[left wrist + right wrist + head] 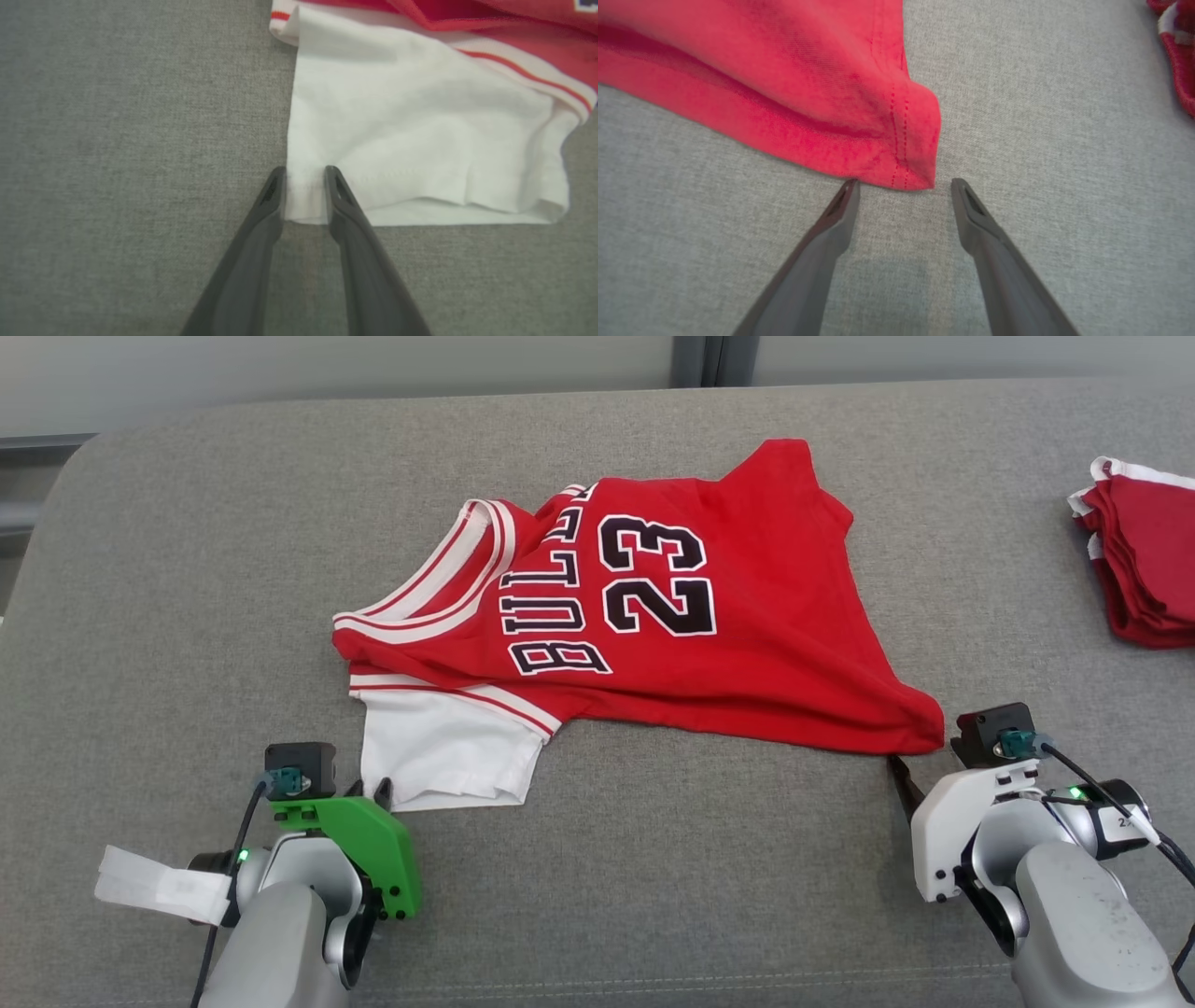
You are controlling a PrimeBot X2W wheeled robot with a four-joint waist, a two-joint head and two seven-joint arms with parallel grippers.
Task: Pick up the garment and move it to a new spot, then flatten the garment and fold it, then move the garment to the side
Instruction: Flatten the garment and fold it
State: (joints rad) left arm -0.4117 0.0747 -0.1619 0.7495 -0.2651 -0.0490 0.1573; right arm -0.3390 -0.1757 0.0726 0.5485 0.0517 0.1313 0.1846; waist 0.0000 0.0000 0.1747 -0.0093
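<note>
The garment [653, 644] is a red jersey marked "BULLS 23", lying crumpled on the grey cushion. Its white sleeve [420, 130] points toward me at the near left. My left gripper [369, 793] sits at that sleeve's near corner. In the left wrist view this gripper [304, 170] has its fingers narrowed with the hem's corner lying flat between them, a gap still showing. My right gripper [896, 770] rests at the jersey's near right corner. The right wrist view shows that gripper [903, 182] wide open, tips just short of the red hem [906, 154].
A pile of folded red and white garments [1144, 560] lies at the cushion's far right, also seen as a red edge [1181, 60] in the right wrist view. The grey cushion [653, 859] ends at a rounded back edge; a pale wall lies beyond.
</note>
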